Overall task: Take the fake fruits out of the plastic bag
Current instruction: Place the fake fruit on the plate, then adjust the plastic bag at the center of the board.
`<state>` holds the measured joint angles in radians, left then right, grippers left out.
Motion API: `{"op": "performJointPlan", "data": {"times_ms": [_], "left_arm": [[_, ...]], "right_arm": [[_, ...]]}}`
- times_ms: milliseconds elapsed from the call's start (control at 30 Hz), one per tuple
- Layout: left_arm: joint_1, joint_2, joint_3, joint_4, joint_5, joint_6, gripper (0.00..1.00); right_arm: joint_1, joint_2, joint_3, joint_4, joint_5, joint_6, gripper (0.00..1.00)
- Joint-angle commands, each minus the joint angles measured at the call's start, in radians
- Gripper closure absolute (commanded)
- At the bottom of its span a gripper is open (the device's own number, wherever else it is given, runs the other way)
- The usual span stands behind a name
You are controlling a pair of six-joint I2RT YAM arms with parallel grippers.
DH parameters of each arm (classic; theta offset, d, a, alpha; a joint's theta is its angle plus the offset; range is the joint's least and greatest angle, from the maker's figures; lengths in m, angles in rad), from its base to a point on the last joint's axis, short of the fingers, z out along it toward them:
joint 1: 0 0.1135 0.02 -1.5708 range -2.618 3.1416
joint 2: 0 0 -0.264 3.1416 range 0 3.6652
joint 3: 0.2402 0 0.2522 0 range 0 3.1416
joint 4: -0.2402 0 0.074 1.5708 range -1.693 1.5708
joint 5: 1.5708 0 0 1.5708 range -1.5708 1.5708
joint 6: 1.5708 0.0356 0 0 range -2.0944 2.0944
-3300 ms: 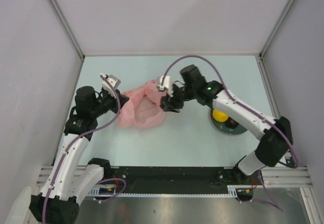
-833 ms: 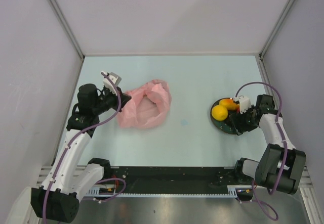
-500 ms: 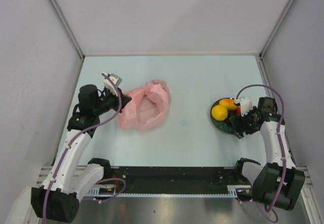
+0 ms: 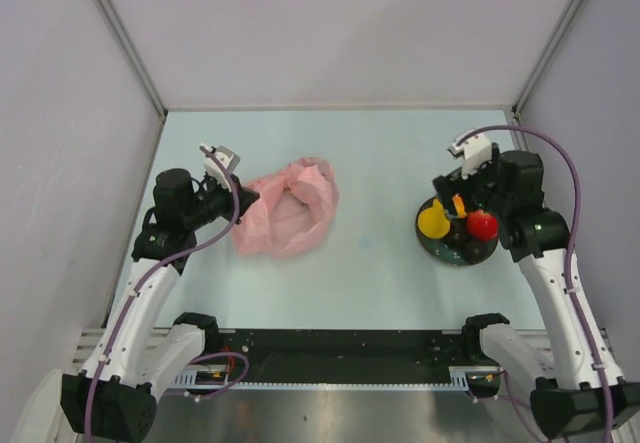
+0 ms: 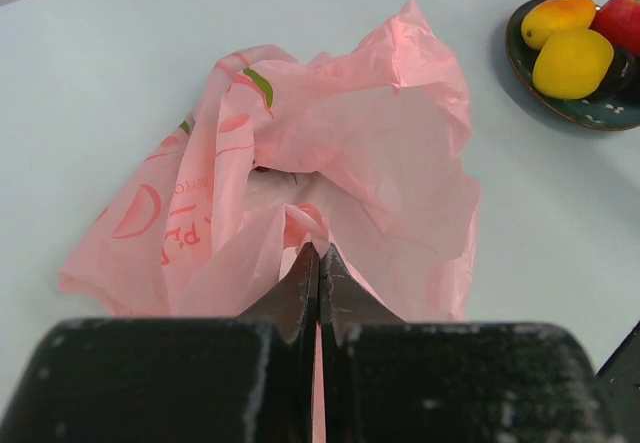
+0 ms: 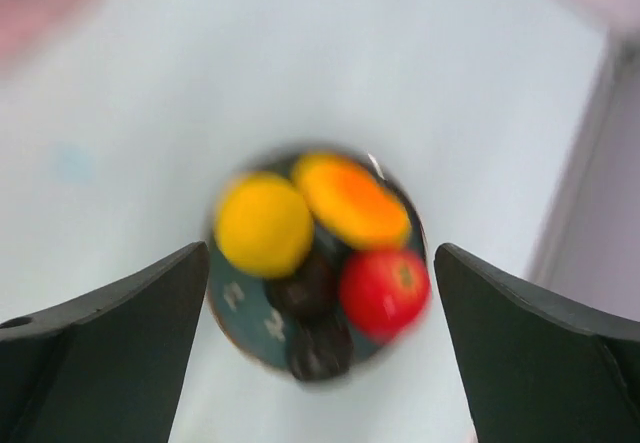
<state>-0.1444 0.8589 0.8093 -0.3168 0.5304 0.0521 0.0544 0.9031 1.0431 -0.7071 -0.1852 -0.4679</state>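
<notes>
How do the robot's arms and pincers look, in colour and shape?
The left arm and right arm have white links with black joints. A purple cable runs along each one. A small white block sits at each wrist. The left pincer and right pincer have dark, wedge-shaped fingers.

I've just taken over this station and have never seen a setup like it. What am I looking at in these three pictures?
Two robot arms work at a table. One picture looks down from above; the other two come from cameras on each wrist. The left claw is shut, pinching an edge of the pink plastic bag. The right claw hangs open above a dark plate holding a yellow fruit, an orange one, a red apple and two dark round fruits.
</notes>
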Motion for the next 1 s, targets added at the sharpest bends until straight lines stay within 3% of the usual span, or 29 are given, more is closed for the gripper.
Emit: {"op": "performJointPlan", "data": {"times_ms": [0, 100, 133, 333, 533, 733, 800, 967], "left_arm": [[0.008, -0.027, -0.006, -0.008, 0.019, 0.006, 1.00], [0.009, -0.038, 0.004, -0.028, 0.017, 0.022, 1.00], [0.009, -0.043, 0.007, -0.047, 0.013, 0.028, 1.00], [0.026, -0.107, 0.031, -0.140, -0.001, 0.051, 1.00], [0.040, -0.155, 0.149, -0.228, 0.052, 0.066, 1.00], [0.040, -0.193, 0.212, -0.300, 0.048, 0.104, 1.00], [0.045, -0.218, 0.228, -0.333, 0.028, 0.115, 1.00], [0.052, -0.264, 0.203, -0.424, 0.046, 0.212, 1.00]], "right_arm": [[0.235, 0.077, 0.095, 0.286, -0.196, 0.211, 0.00], [0.336, 0.212, 0.178, 0.350, -0.189, 0.238, 0.00], [0.434, 0.250, 0.205, 0.348, -0.151, 0.195, 0.02], [0.709, 0.471, 0.327, 0.509, -0.134, 0.207, 0.22], [0.795, 0.762, 0.419, 0.676, -0.138, 0.389, 0.46], [0.799, 1.029, 0.447, 0.686, -0.031, 0.391, 0.53], [0.803, 1.030, 0.408, 0.689, 0.007, 0.310, 0.53], [0.823, 0.860, 0.105, 0.692, 0.018, 0.287, 0.50]]}}
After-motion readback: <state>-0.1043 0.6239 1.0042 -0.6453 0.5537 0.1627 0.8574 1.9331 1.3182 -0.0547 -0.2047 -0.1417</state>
